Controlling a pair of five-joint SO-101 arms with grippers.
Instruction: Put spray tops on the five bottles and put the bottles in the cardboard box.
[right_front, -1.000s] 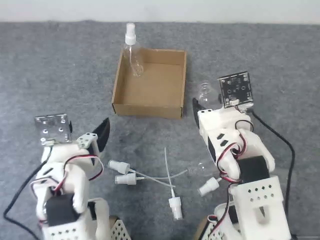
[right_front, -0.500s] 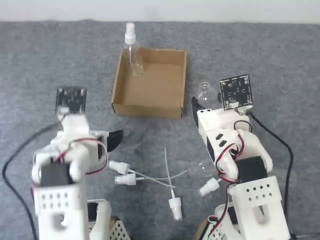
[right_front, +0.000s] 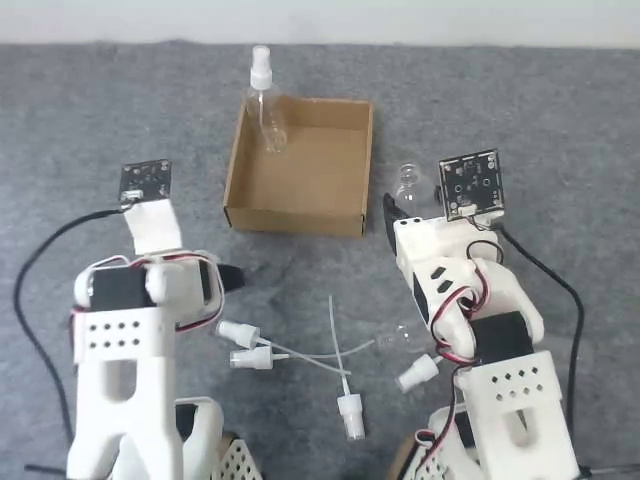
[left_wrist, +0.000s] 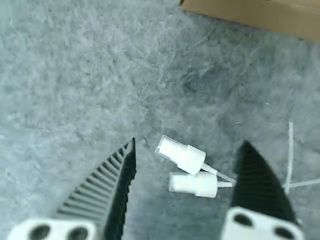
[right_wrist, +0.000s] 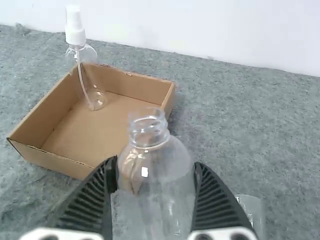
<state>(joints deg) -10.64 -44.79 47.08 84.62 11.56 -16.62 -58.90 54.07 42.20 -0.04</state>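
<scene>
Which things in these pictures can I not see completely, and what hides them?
1. High view: the clear plastic bottle lying on its side is partly covered by the right arm's white body.
2. Right wrist view: the open clear bottle in the right gripper; the picture's edge cuts off its base.
3. Right wrist view: a clear object behind one black finger, cut by the edge; what it is cannot be told.

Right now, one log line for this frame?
left jaws: open, facing two spray tops | right jaws: shut on uncapped bottle | cardboard box: one capped bottle inside
</scene>
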